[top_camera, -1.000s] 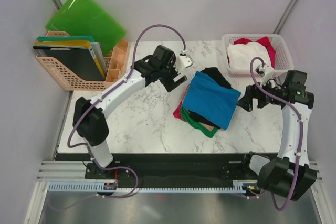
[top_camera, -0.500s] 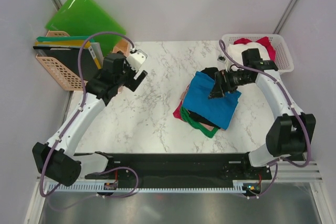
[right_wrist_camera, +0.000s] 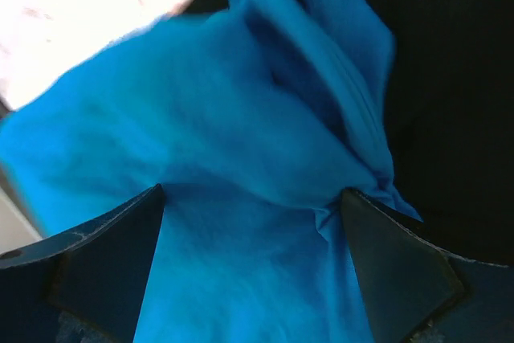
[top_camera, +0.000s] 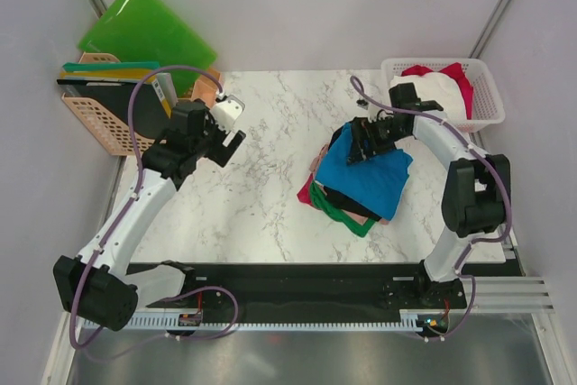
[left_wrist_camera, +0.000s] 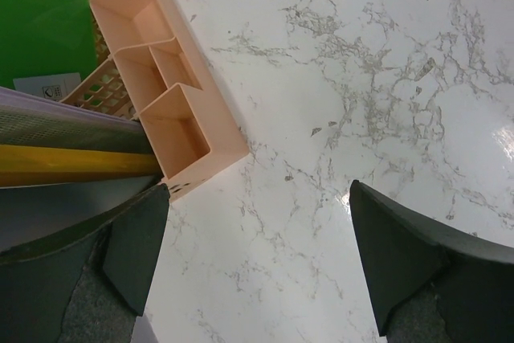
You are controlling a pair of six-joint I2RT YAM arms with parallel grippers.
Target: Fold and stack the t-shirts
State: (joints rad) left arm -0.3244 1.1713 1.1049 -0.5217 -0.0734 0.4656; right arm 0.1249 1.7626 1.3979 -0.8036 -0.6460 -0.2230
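Note:
A folded bright blue t-shirt (top_camera: 368,176) lies on top of a pile with black (top_camera: 341,204), green (top_camera: 335,214) and red (top_camera: 306,193) t-shirts under it, right of the table's middle. My right gripper (top_camera: 359,142) is open and pressed down on the blue shirt's far edge; in the right wrist view the blue cloth (right_wrist_camera: 241,166) bunches up between its spread fingers (right_wrist_camera: 385,263). White (top_camera: 433,89) and red (top_camera: 455,74) t-shirts lie in the basket. My left gripper (top_camera: 233,138) is open and empty over bare marble at the far left, near the pink tray.
A white lattice basket (top_camera: 481,114) stands at the far right corner. A pink plastic file tray (top_camera: 108,137) with folders and a green folder (top_camera: 144,29) stand at the far left; its compartments show in the left wrist view (left_wrist_camera: 165,110).
My right gripper has moved left and down onto the far edge of the blue shirt, bunching it. My left arm has drawn back to the far left beside the pink tray.

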